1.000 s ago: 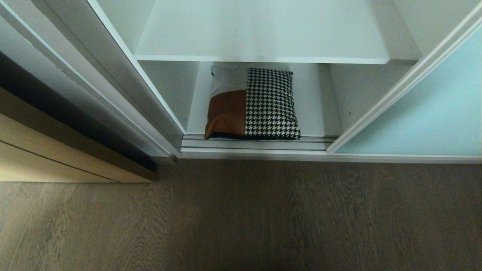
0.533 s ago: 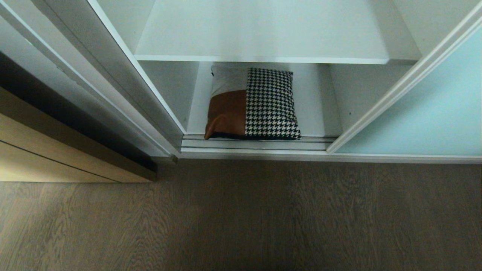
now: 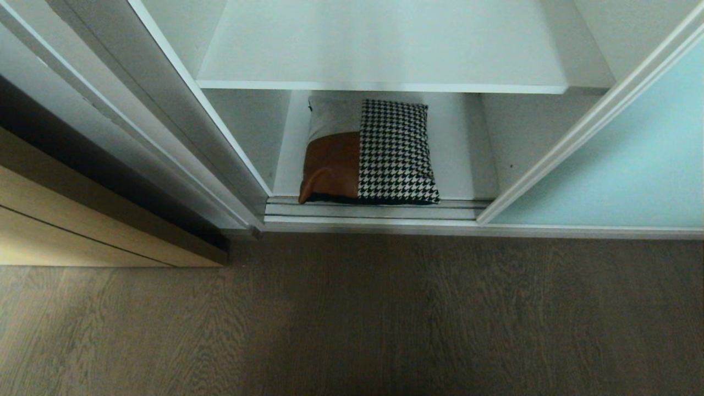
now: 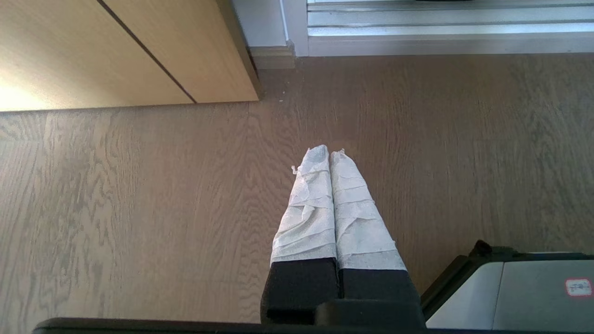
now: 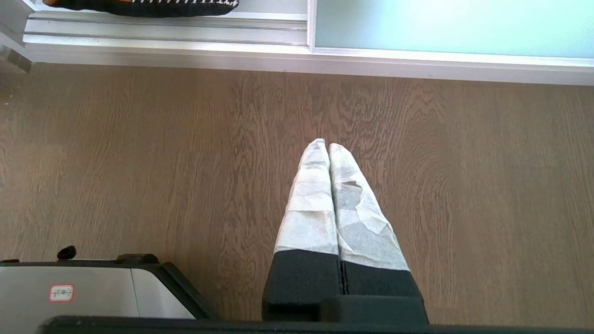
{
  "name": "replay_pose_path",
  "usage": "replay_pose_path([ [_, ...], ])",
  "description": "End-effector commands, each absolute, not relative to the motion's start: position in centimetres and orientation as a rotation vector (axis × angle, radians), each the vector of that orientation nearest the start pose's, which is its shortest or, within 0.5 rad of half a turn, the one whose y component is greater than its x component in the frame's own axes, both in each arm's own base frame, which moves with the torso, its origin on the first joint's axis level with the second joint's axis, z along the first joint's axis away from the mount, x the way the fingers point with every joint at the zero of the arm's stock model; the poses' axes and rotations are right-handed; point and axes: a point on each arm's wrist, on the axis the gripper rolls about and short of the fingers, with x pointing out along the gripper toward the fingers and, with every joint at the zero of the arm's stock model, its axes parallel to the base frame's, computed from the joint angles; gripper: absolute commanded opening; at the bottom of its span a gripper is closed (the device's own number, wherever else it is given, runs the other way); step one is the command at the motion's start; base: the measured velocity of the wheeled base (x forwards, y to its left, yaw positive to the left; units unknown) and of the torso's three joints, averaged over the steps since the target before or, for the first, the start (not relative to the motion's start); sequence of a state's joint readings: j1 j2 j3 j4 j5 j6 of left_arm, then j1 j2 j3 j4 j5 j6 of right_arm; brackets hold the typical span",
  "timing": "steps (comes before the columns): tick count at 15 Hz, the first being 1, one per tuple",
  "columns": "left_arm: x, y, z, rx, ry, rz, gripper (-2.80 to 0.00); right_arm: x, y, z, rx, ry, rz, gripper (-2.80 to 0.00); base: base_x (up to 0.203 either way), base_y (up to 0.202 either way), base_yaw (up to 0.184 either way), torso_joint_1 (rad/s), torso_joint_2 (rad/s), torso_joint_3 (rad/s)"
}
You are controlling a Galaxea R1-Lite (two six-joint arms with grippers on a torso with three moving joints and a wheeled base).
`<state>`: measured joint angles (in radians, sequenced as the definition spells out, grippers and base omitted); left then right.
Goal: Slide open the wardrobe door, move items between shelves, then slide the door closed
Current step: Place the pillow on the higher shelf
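Grey-brown wood-grain floor (image 3: 352, 319) runs up to the wardrobe's silver bottom track (image 3: 374, 212), with a light wooden door (image 3: 82, 220) off to the robot's left. The sliding wardrobe door (image 3: 621, 165), frosted pale aqua glass, stands pushed to the right, so the bay in front of the robot lies open. On the lowest white shelf (image 3: 467, 165) rests the cushion (image 3: 368, 151), flat, houndstooth half to the right and tan half to the left, its front edge just at the track and its longer side running left to right; the upper shelf (image 3: 379, 55) above it is bare. Neither arm shows in the head view. The left gripper (image 4: 329, 155) hangs over the floor, its wrapped fingers pressed together and holding nothing; the right gripper (image 5: 328, 147) hangs likewise, fingers closed and empty. From both, the cushion lies forward, across the track. In the right wrist view its black edge sits just beyond the track, ahead and toward the left arm's side, so it lies roughly between the two arms; the left arm seems slightly nearer the tan end, though that is a judgement.
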<state>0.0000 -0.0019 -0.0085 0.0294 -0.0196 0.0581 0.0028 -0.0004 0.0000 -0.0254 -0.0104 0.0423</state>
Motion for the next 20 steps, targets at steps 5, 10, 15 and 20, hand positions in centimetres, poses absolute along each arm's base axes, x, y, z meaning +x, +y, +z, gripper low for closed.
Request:
replay_pose_path([
  [5,-2.33,-0.04,7.42,0.058,0.027,-0.021,-2.8,-2.28,-0.03,7.82,0.043,-0.026,-0.007,-2.8,0.0,0.0,0.0,0.0,0.0,0.0],
  [10,-2.33,-0.04,7.42,0.058,0.027,-0.021,-2.8,-2.28,-0.03,7.82,0.043,-0.026,-0.007,-2.8,0.0,0.0,0.0,0.0,0.0,0.0],
  [15,-2.33,-0.04,7.42,0.058,0.027,-0.021,-2.8,-2.28,-0.03,7.82,0.043,-0.026,-0.007,-2.8,0.0,0.0,0.0,0.0,0.0,0.0],
  [20,-2.33,-0.04,7.42,0.058,0.027,-0.021,-2.8,-2.28,-0.03,7.83,0.039,-0.028,-0.007,-2.8,0.0,0.0,0.0,0.0,0.0,0.0],
])
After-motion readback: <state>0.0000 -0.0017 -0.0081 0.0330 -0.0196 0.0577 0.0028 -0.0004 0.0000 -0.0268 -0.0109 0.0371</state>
